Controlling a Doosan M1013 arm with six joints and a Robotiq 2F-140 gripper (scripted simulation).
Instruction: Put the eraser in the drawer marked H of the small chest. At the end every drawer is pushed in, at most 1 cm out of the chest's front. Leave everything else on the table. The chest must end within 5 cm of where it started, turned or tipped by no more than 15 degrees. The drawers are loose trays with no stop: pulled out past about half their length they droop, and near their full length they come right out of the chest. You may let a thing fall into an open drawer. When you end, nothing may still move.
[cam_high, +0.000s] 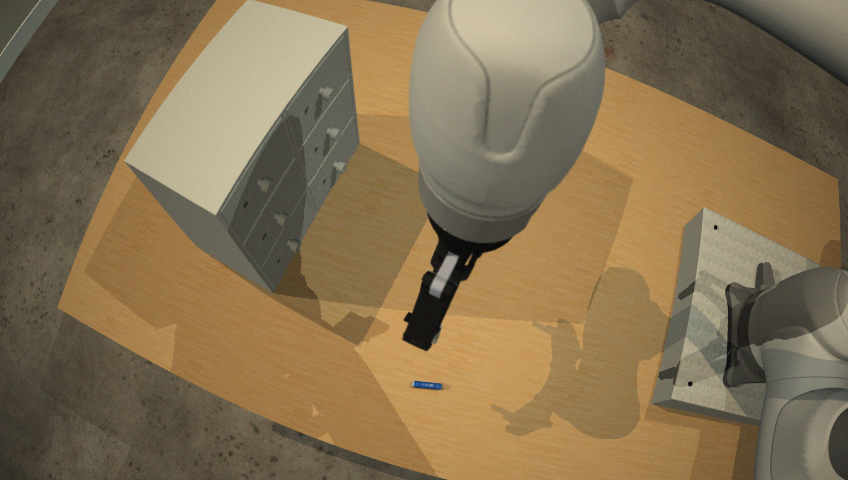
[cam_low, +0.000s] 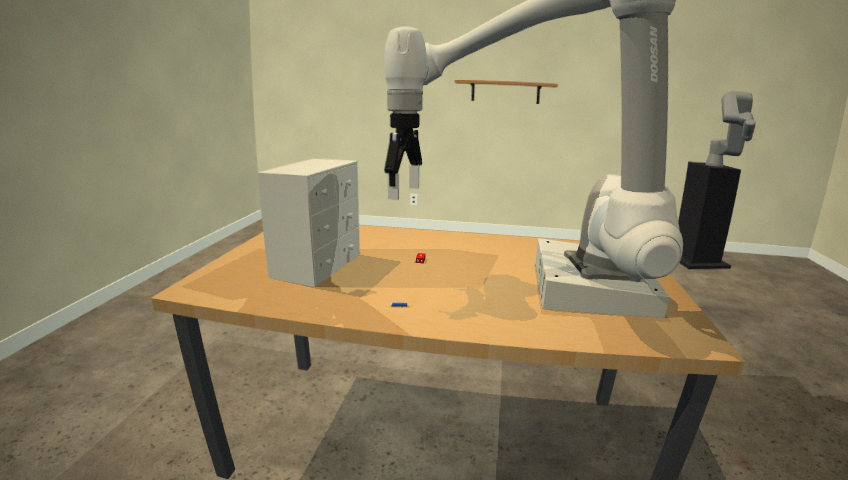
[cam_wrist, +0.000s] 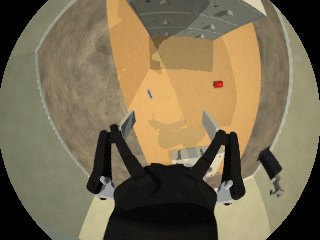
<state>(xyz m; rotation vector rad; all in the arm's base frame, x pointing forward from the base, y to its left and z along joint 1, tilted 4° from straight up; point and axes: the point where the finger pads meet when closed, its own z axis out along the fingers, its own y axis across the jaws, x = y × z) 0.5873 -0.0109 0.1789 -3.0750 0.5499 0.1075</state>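
Observation:
A small blue bar with pale ends, seemingly the eraser (cam_high: 427, 385) (cam_low: 399, 305) (cam_wrist: 149, 94), lies flat on the table. The pale grey chest (cam_high: 238, 101) (cam_low: 286, 226) (cam_wrist: 187, 22) stands upright at the table's left end in the top and exterior views. Its front has two columns of three drawers with knobs, all looking pushed in. The marks on the drawer fronts are too small to read, so I cannot tell which is H. My gripper (cam_low: 404, 189) (cam_wrist: 168, 116) is open and empty. It hangs high above the table, in front of the chest, well above the blue bar.
A small red thing like a toy car (cam_low: 420, 258) (cam_wrist: 218, 84) lies on the table (cam_high: 505, 380) (cam_low: 440, 321), farther back than the blue bar; the arm hides it in the top view. The robot's base stands on a pale block (cam_high: 684, 315) (cam_low: 604, 298) at the right.

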